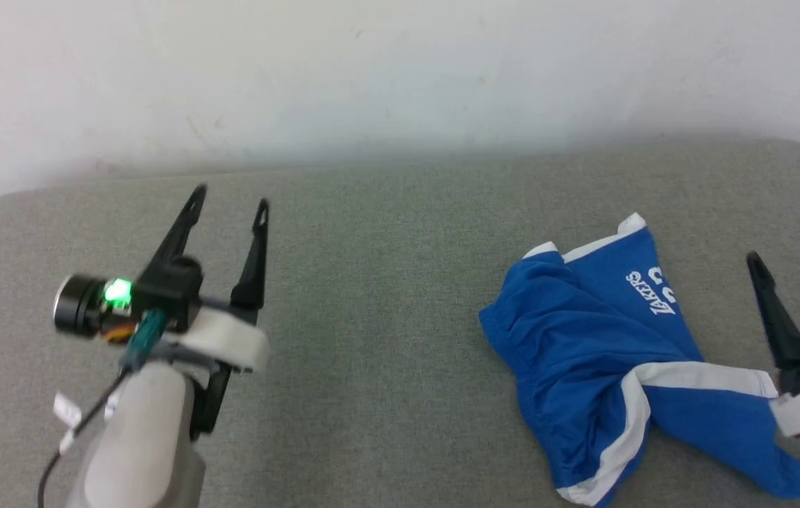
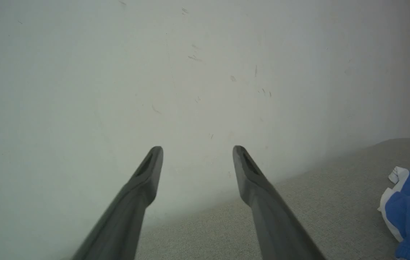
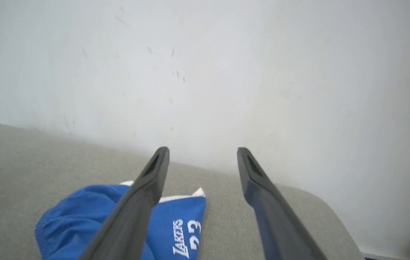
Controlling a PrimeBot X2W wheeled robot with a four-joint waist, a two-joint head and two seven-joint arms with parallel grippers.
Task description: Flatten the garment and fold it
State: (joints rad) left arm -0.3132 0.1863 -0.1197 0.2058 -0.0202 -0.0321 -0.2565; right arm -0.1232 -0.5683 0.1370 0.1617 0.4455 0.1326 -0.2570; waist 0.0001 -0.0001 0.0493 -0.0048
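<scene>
**Shorts bunched at the desk's right end, both grippers empty**

The blue Lakers shorts (image 1: 583, 339) lie crumpled on the right part of the grey desk (image 1: 386, 317). The printed leg points toward the white wall (image 1: 400, 70). The right gripper (image 1: 782, 250) stands just beside their right side, near the desk's rounded far corner, its fingers spread apart and holding nothing. The left gripper (image 1: 231, 197) hovers well apart on the left, its fingers likewise released. A broad bare stretch of desk lies between it and the shorts.
</scene>
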